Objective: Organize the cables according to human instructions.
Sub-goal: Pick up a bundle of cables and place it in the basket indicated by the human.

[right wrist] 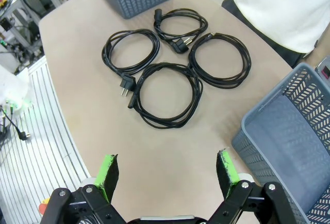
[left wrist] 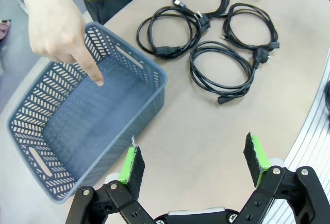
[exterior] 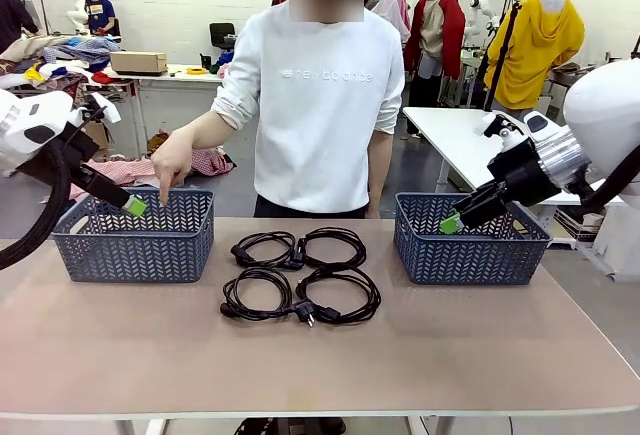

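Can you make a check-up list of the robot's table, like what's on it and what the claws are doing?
Surface: tan table, smooth.
Job's things: four coiled black cables lie in the middle, between the left basket and the right basket; the person's hand points into the left basket.
Clutter: nothing seen.
Grippers: left gripper open, over the table beside the left basket; right gripper open, near the right basket; both hold nothing.
Cables: thick black hose hangs from the left arm.
Surroundings: clothes piled on tables behind.
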### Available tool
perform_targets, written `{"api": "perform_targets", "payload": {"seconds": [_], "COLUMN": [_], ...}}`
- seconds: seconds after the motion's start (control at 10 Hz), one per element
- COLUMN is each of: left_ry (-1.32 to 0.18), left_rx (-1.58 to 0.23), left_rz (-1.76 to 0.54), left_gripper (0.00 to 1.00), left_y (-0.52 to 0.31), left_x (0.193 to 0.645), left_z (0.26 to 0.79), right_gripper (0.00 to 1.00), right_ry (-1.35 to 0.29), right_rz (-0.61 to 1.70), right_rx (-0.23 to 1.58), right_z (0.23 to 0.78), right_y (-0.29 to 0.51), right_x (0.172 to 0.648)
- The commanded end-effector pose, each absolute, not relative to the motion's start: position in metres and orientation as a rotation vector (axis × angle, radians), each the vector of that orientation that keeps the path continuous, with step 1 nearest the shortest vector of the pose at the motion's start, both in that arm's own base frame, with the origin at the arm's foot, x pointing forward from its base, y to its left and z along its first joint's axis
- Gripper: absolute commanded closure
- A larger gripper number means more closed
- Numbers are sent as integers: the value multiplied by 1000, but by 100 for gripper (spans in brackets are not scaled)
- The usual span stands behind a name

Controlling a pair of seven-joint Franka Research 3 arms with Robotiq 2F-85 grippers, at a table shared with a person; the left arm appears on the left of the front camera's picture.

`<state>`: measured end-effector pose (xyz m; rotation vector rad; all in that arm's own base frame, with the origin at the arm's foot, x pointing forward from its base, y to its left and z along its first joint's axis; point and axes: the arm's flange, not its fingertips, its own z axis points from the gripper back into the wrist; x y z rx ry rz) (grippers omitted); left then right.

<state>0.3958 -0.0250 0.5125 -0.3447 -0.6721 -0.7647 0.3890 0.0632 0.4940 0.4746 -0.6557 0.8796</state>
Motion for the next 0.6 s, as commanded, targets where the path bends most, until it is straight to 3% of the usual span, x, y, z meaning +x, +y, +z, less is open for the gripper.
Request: {"api": "perform_targets", "payload": {"seconds": [0.0, 0.3, 0.5], "left_ry": [-681, -672, -638], "left_rx": [-359, -345, -288], "left_rz": [-779, -765, -905], "left_gripper": [0, 0, 0], "left_y": [-23, -25, -53], "left_x": [396, 396, 405], "left_z": [509, 512, 518], "right_gripper": [0, 0, 0], "right_ry": [-677, -677, -677], "right_rz": [901, 901, 901], "right_rx": [496, 496, 496], "right_z": [493, 493, 493], "right_y": [62, 62, 62], "right_x": [393, 393, 393]}}
